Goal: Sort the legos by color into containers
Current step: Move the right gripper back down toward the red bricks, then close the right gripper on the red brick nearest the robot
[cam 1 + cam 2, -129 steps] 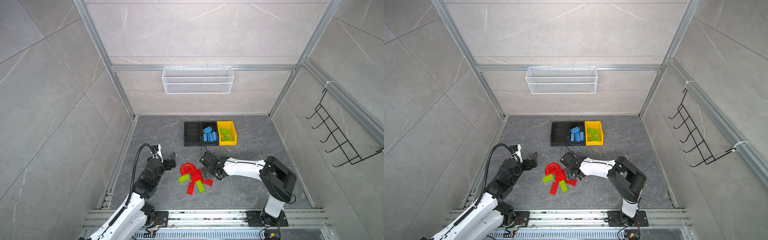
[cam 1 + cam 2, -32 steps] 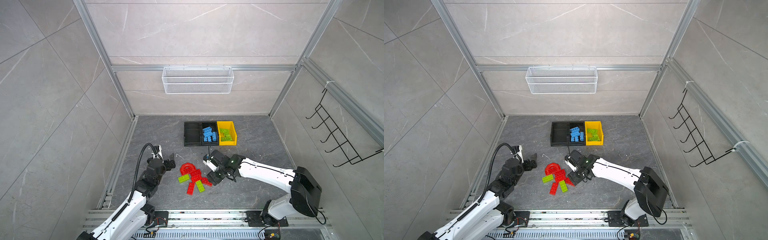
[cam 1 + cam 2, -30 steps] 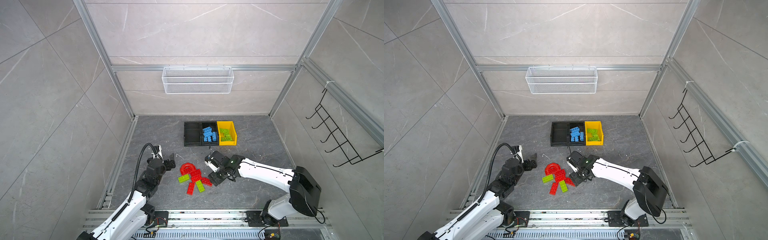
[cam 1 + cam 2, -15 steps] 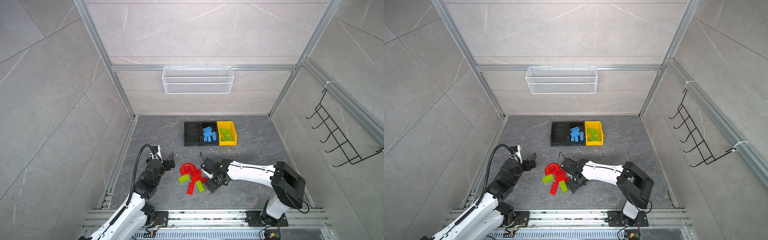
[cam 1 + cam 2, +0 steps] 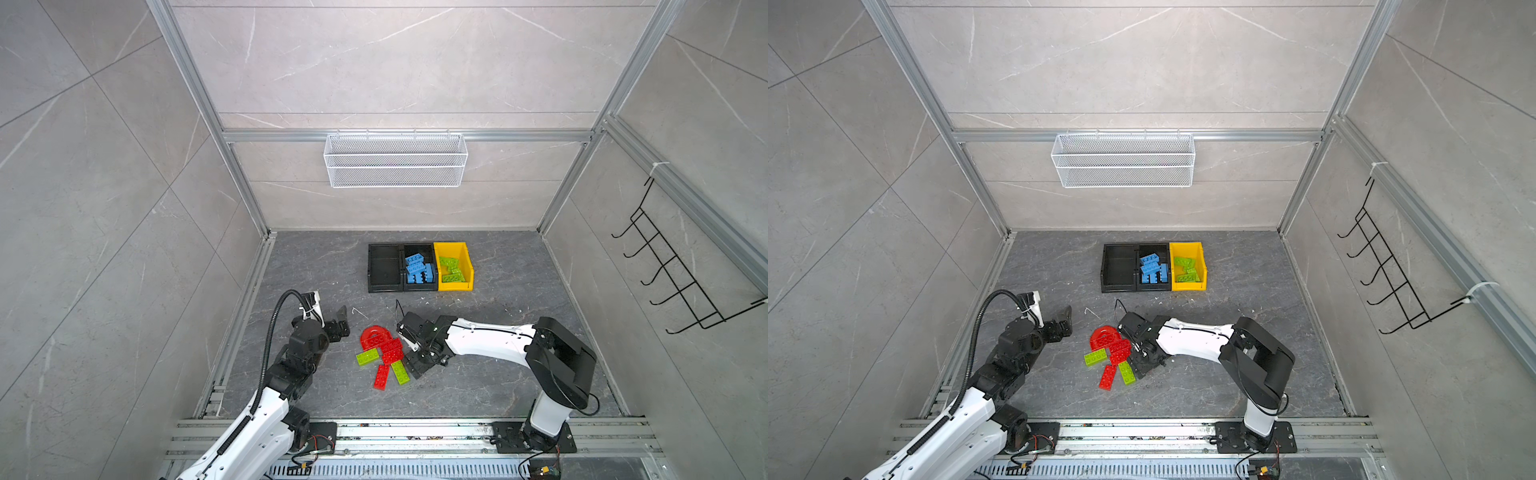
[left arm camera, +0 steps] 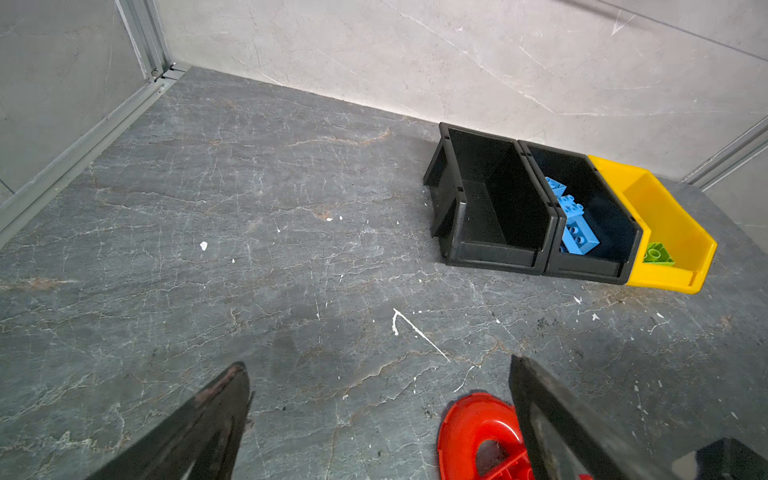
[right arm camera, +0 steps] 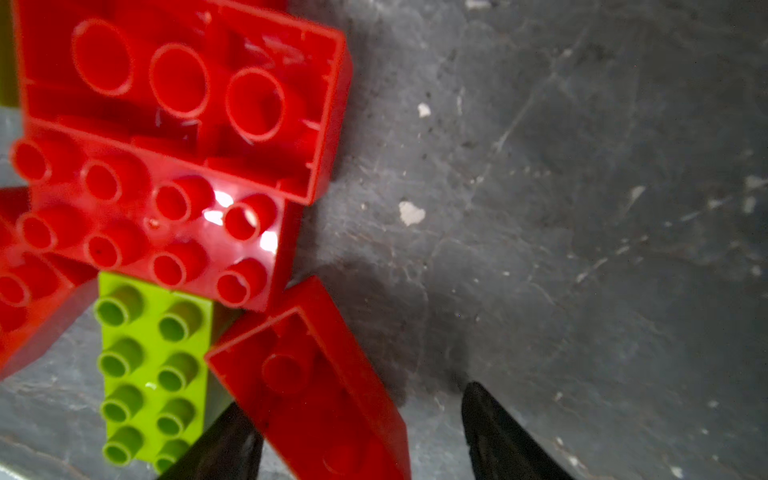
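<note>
I have the grey surface lying open along its right edge and toward its back left corner. The containers stand in a row near the middle of the back edge. The left black bin is bare inside, the middle bin holds blue legos, and the yellow bin holds green legos.

A band of open surface separates them from the loose legos, which cluster toward the front edge, about midway along it. The red arch lies at the back of that cluster.

My left end effector hovers just beside the arch, jaws spread wide with nothing between them. My right end effector sits low at the cluster's right side. Its jaws are partly apart astride a tilted red brick, with one finger just beside the brick's edge and the other standing off, so the brick is not clamped.
</note>
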You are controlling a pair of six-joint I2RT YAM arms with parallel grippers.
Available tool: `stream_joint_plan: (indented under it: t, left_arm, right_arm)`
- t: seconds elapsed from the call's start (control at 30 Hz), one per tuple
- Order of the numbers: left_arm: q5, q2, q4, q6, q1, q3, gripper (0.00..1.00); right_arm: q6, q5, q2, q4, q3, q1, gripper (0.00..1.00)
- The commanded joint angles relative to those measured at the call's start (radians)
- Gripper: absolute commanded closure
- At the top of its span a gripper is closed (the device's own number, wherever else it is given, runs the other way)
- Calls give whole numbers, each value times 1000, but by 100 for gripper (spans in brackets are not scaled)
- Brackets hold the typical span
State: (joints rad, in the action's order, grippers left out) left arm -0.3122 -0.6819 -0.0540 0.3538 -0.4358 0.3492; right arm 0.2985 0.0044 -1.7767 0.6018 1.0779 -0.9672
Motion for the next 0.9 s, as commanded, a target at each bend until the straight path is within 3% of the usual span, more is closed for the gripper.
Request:
stream_joint_plan:
  t: [0.0, 0.27, 0.47, 0.63, 0.87]
  left_arm:
    - [2, 13, -40, 11, 6, 6, 1]
    - [6, -5, -32, 7, 6, 20, 1]
    - [3, -57, -75, -3, 6, 11, 1]
    - [-3, -72, -50, -7, 7, 32, 1]
    - [-37, -62, -116, -4, 8, -20, 1]
  right_arm:
    - [25, -22, -18, -53, -8, 10, 29]
    - [21, -51, 4, -98, -45, 47, 47]
    - [25, -152, 71, -184, -134, 119, 60]
    - [33, -137, 112, -231, -153, 161, 69]
    - [-4, -145, 68, -246, 28, 174, 76]
